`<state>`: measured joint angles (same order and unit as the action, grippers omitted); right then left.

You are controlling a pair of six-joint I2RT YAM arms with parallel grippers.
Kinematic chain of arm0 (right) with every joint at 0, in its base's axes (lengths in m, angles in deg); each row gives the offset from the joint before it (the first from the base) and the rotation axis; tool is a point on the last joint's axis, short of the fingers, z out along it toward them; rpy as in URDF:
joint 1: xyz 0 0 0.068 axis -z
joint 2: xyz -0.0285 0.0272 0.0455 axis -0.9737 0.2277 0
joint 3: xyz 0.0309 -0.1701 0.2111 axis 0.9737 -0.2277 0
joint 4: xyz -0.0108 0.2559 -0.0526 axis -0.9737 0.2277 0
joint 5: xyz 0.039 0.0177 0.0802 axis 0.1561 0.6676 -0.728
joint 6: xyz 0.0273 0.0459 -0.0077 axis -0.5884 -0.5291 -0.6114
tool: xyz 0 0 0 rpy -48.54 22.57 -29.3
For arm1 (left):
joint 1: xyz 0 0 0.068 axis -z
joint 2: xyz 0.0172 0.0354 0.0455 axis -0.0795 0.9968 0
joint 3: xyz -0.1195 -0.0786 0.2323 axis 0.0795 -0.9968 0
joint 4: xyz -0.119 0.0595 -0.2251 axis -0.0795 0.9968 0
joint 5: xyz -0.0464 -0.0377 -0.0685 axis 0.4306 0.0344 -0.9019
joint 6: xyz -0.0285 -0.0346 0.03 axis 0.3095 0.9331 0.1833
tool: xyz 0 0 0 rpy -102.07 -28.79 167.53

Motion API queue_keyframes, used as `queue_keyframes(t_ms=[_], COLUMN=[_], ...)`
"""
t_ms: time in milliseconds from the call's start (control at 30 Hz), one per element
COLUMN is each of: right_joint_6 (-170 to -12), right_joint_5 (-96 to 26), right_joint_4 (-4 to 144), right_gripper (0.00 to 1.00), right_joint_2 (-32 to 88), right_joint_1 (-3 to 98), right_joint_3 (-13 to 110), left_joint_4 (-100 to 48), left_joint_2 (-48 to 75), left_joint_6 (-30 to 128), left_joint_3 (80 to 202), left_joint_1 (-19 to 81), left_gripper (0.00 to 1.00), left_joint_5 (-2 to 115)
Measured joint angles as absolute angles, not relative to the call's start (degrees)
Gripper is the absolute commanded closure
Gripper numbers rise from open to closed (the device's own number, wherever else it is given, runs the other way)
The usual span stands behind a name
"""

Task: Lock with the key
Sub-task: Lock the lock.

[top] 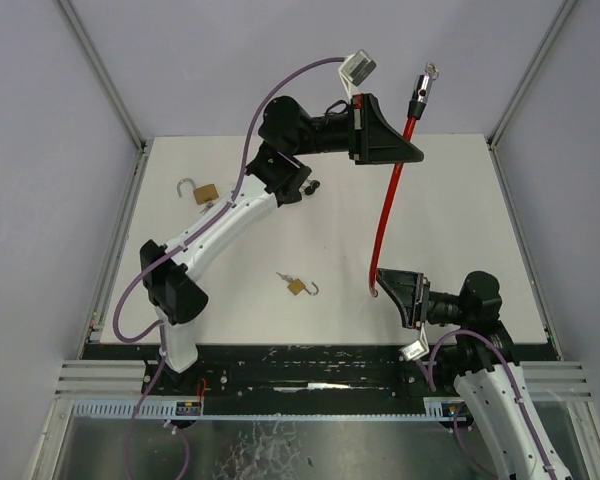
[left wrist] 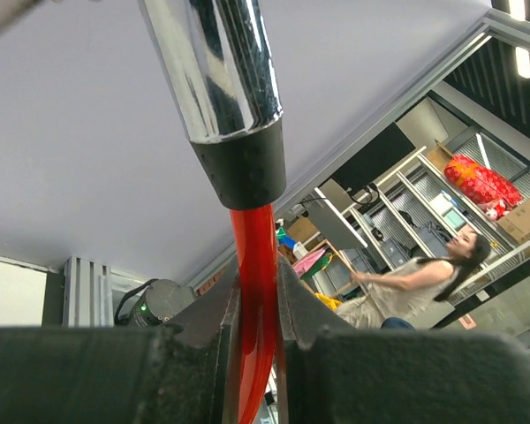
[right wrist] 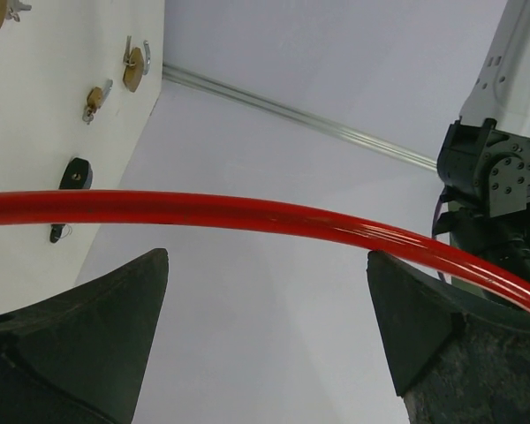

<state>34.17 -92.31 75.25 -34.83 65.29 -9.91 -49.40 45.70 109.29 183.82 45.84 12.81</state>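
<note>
On the left of the white table (top: pixel 450 200) lies an open brass padlock (top: pixel 200 190). Nearer the middle is a small padlock (top: pixel 298 287) whose shackle also seems swung out. Both are well apart from the hands. Just beside the left arm's elbow sit small black pieces (top: pixel 313 186) that we take for key heads, though they are too small to be sure.

Right of them the left hand (top: pixel 405 140) is raised high over the far edge, clenched on the red cable lock (top: pixel 388 205). It pinches the cable just below the black collar and chrome lock head (top: pixel 423 85). From there the cable's long axis runs down and toward us, curving to a free end just in front of the right hand (top: pixel 388 295). That hand is spread wide and grasps nothing. In its own wrist view the cable crosses ahead of the gap between its fingers (right wrist: pixel 115 309).

We judge the free end to be the right arm's to take, as it is the nearer one. The likely keys lie away to the left, closer to the occupied left arm. The table is flat and matte, and pale walls with metal rails close it on three sides, with room above for the cable to hang
</note>
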Motion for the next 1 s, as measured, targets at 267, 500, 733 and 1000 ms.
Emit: queue_keyframes(t_ms=[267,500,733,1000], right_joint_6=[34.2,34.2,34.2,34.2], right_joint_5=[-93.2,-93.6,-94.2,-95.0], right_joint_4=[74.7,74.5,74.8,76.0], right_gripper=[0.00,0.00,0.00,0.00], right_joint_2=[-37.4,-38.1,-41.4,-43.6], right_joint_1=[65.1,64.9,64.8,64.8], right_joint_3=[-10.9,-11.9,-12.0,-13.7], left_joint_4=[-50.5,-49.8,-50.1,-50.8], left_joint_2=[51.9,55.7,55.8,55.9], left_joint_6=[111.9,113.5,114.0,115.1], left_joint_3=[187.3,188.9,189.0,189.0], left_joint_1=[47.7,48.1,48.1,48.2], left_gripper=[1.00,1.00,1.00,1.00], left_joint_5=[12.9,13.2,13.2,13.2])
